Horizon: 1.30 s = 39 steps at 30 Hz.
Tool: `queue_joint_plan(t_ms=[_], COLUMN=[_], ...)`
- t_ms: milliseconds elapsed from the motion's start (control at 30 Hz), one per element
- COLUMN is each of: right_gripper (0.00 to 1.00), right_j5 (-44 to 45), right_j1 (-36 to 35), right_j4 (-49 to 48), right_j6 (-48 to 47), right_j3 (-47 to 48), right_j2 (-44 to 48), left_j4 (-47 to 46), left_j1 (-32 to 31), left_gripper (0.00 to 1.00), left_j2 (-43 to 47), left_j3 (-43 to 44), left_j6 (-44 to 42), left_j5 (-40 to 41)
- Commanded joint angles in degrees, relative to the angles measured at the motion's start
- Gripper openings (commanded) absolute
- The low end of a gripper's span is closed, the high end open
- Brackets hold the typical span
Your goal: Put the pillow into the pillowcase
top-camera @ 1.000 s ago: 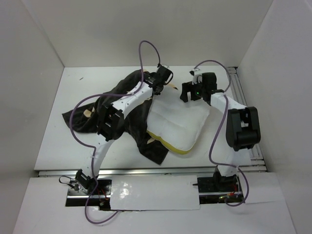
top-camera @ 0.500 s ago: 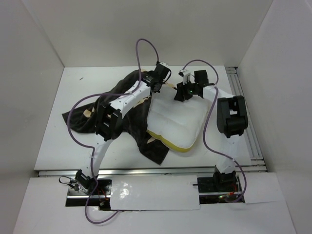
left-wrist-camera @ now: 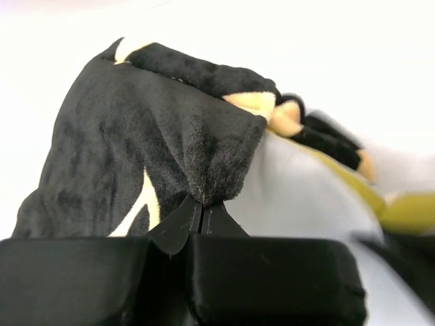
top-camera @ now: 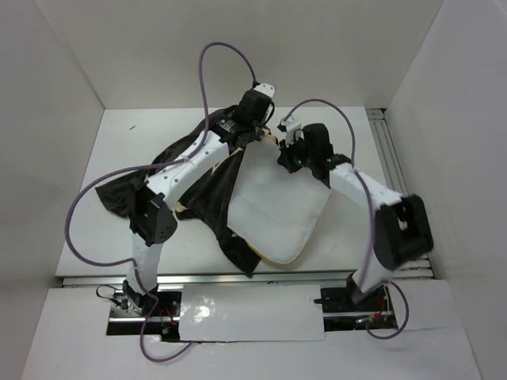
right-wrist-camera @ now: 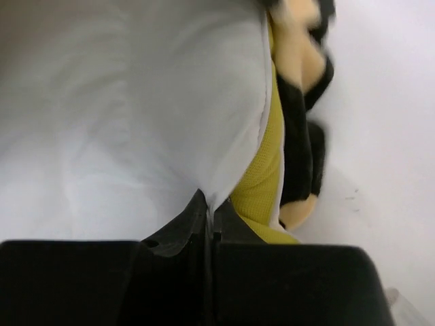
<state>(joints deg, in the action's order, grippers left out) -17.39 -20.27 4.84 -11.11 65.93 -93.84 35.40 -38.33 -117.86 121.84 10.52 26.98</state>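
Two pinches near table (top-camera: 95, 245) far edge: left hand (left-wrist-camera: 202, 207) closed on pillowcase (left-wrist-camera: 136, 136) rim, likely holding its mouth up; right hand (right-wrist-camera: 209, 217) closed on pillow (right-wrist-camera: 122, 102) corner to feed it in, pillow mostly outside

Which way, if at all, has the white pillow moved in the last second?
Yes. The pillow has slid left, away from the metal rail on the right, and a little down in the top view.

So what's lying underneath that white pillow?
The dark flowered pillowcase pokes out from under the left and near edges of the pillow, and at its far corner. How far the fabric reaches beneath the middle is hidden by the pillow itself.
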Motion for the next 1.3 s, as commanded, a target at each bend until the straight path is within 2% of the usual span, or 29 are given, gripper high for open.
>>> queue_joint_plan(t_ms=[0, 100, 233, 467, 567, 633, 800, 900, 1000, 1167, 1267], right_gripper=[0.00, 0.00, 0.00, 0.00, 0.00, 0.00, 0.00, 0.00, 0.00, 0.00, 0.00], right_j5=[6.5, 7.9, 10.3, 11.1, 14.6, 17.7, 21.8, 28.6, 31.8, 40.7, 42.9], right_j1=[-6.2, -9.7, -12.8, -15.8, -18.2, -18.9, -21.2, -22.8, -24.0, -24.0, -24.0], right_j4=[-16.2, -18.1, -20.3, -30.0, -41.7, -48.8, -56.4, -62.7, -67.6, -75.7, -72.2], right_j6=[4.0, 5.7, 6.5, 10.6, 13.3, 15.3, 17.5, 18.8, 20.5, 20.9, 20.9], right_j3=[-6.0, -11.3, -15.0, -21.4, -27.3, -29.8, -35.9, -40.8, -44.7, -47.9, -43.8], right_j2=[19.5, 29.8, 35.7, 31.2, 30.5, 31.3, 37.9, 44.5, 49.3, 49.2, 46.7], left_j4=[-3.7, -1.9, -2.0, -4.3, -3.3, -3.3, -2.8, -2.8, -2.8, -5.3, -5.3], left_j1=[-4.6, -7.5, -11.8, -23.7, -26.2, -27.8, -28.4, -28.4, -28.4, -28.4, -28.4], left_gripper=[0.00, 0.00, 0.00, 0.00, 0.00, 0.00, 0.00, 0.00, 0.00, 0.00, 0.00], left_j2=[8.4, 10.5, 14.8, 20.7, 22.2, 23.6, 25.8, 25.8, 25.8, 27.9, 28.5], left_j3=[-1.1, -1.1, -4.0, -8.4, -8.9, -10.2, -9.2, -6.0, -3.9, -5.2, -7.5], left_j6=[0.5, 0.5, 1.3, -0.9, 0.2, 0.2, 0.8, 0.0, -0.7, -1.3, -1.3], left_j5=[1.1, 1.9, -1.1, -3.9, -10.0, -11.2, -14.2, -12.8, -12.7, -16.8, -19.2])
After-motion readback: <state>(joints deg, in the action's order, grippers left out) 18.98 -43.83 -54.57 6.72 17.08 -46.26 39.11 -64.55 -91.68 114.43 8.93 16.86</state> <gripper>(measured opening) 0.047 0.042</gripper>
